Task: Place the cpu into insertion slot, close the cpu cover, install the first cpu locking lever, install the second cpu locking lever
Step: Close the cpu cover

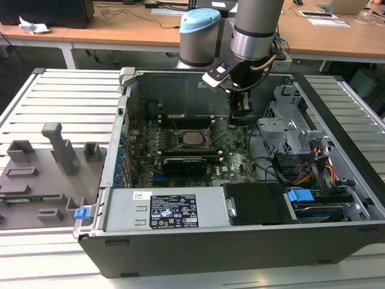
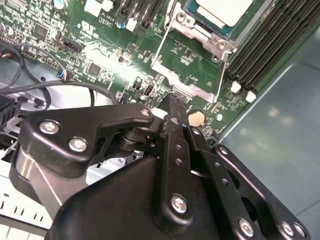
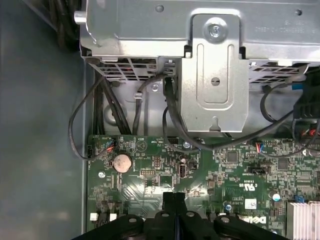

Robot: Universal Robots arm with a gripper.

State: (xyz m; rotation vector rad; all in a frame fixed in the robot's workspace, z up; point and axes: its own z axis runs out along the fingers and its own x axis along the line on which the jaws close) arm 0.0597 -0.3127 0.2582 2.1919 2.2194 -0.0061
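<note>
The cpu [image 1: 193,137] [image 2: 220,9] lies flat in the insertion slot [image 1: 180,144] on the green board, its pale metal face up. A metal frame, the cpu cover [image 2: 200,32], stands open on the gripper's side of the chip. Two thin wire levers [image 2: 159,47] run out along the socket's sides; whether they are latched I cannot tell. My gripper [image 1: 238,119] [image 2: 175,101] [image 3: 175,196] hangs just above the board, to the exterior view's right of the socket. It is shut, with its black fingers pressed together and nothing between them.
A grey metal drive cage [image 1: 283,129] [image 3: 215,75] with black cables [image 3: 170,115] stands close to the exterior view's right of the gripper. Memory slots [image 2: 260,45] flank the socket. A coin battery [image 3: 121,161] sits near the fingertips. The power supply [image 1: 162,208] fills the case front.
</note>
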